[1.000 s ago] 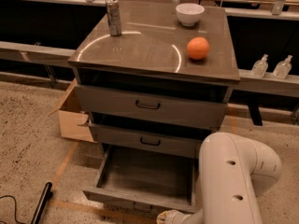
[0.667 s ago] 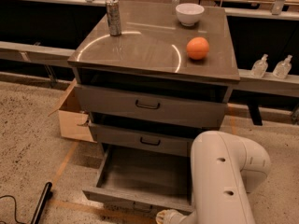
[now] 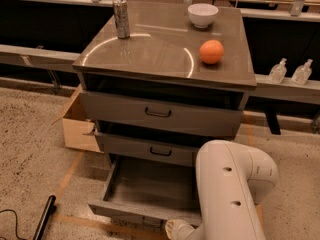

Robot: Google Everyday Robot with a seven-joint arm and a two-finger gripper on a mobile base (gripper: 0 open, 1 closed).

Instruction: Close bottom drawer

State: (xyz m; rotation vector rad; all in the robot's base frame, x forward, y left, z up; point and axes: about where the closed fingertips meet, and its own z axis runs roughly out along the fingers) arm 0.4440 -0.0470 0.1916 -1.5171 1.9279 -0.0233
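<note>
Bottom drawer (image 3: 150, 186): lower centre of the frame, still pulled well out, no further in than a second ago.
Arm (image 3: 230, 194): has swung left and now covers the drawer's right end.
Gripper (image 3: 177, 229): bottom centre edge, by the drawer front; you cannot tell its state.
Meaning: you're lining up, and the push looks not yet begun.
</note>
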